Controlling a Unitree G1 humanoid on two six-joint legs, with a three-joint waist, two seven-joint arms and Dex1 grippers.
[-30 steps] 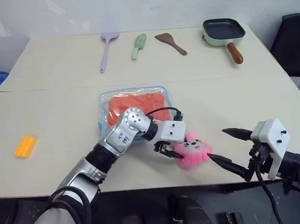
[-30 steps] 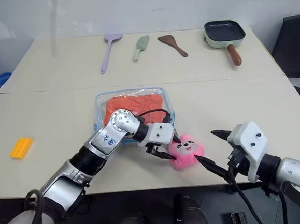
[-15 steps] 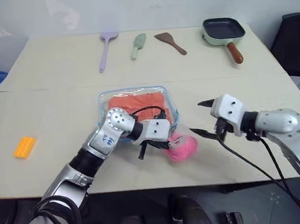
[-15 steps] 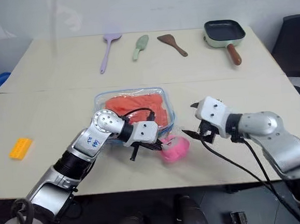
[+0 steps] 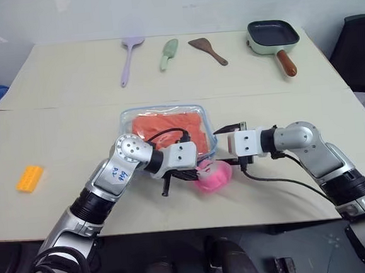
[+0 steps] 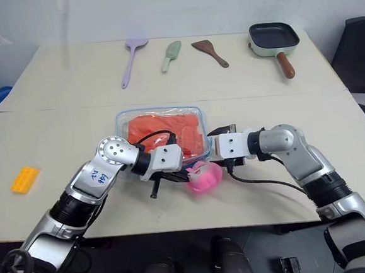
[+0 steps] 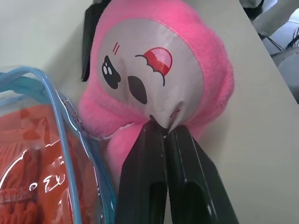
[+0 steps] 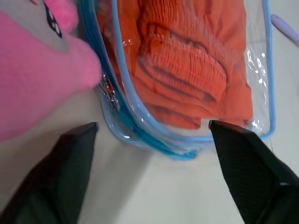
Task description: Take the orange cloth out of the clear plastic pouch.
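Left gripper [image 7: 164, 133] is pinched tight on the pink plush [image 7: 154, 70], lower centre of the frame, just below the pouch [image 5: 208, 125]. Right gripper [image 8: 152, 140], fingers spread, sits at the pouch's right corner. The pouch lies mid-table, the orange cloth [image 5: 168, 125] inside it. A yellow brick [image 5: 30, 178] lies far left

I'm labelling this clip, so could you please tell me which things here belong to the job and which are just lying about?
Job:
orange cloth
clear plastic pouch
pink plush charm

Lying about:
purple spatula
green scoop
brown spatula
square pan
yellow toy brick
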